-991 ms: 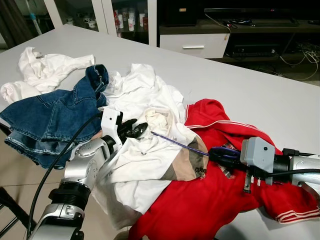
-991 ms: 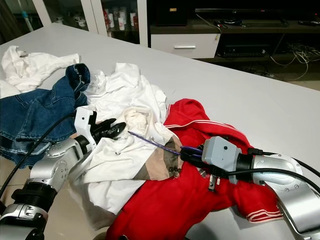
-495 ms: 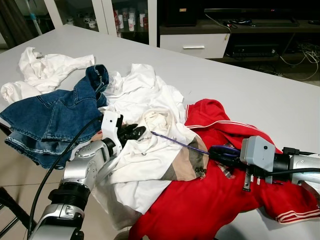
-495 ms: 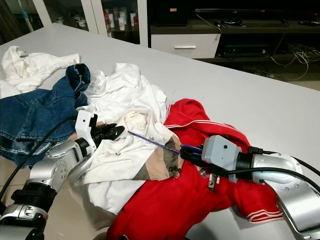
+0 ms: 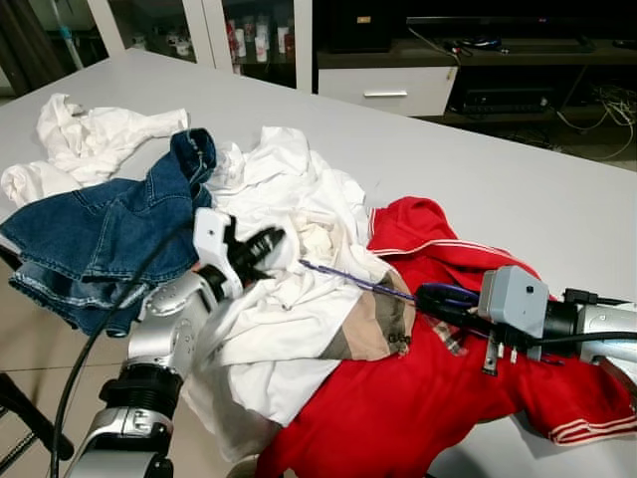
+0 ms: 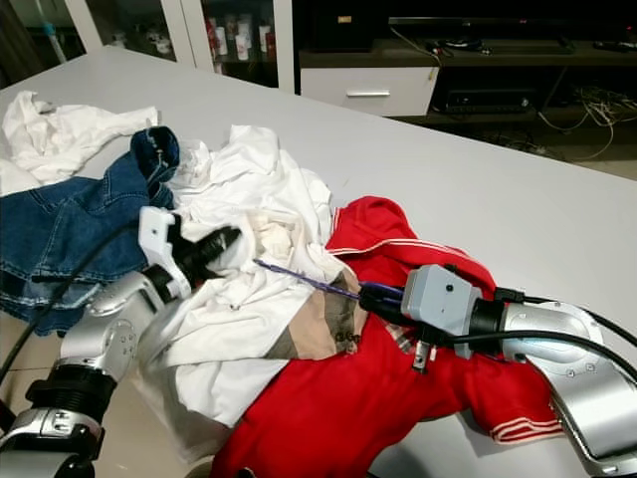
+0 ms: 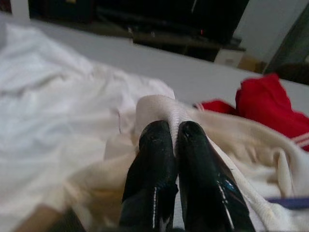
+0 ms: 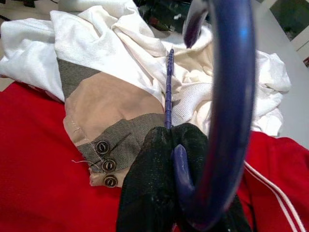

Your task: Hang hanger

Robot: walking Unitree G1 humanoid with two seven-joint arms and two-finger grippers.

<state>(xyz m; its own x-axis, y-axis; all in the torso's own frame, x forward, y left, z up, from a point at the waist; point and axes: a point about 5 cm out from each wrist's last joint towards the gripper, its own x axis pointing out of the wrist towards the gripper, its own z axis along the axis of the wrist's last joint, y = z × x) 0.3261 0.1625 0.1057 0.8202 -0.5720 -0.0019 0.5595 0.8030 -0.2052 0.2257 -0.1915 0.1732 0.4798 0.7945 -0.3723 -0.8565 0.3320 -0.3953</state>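
Your right tool [image 6: 370,297] clenches the purple hanger [image 5: 353,280], aimed left into the cream garment [image 5: 309,299]; your left tool [image 5: 261,244] pinches its collar up for entry.

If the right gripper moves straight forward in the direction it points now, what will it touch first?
Most likely the cream-white garment. The right gripper, shut on the purple hanger, points along the hanger's arm toward that crumpled cloth, near where the left gripper pinches it. Depth is uncertain.
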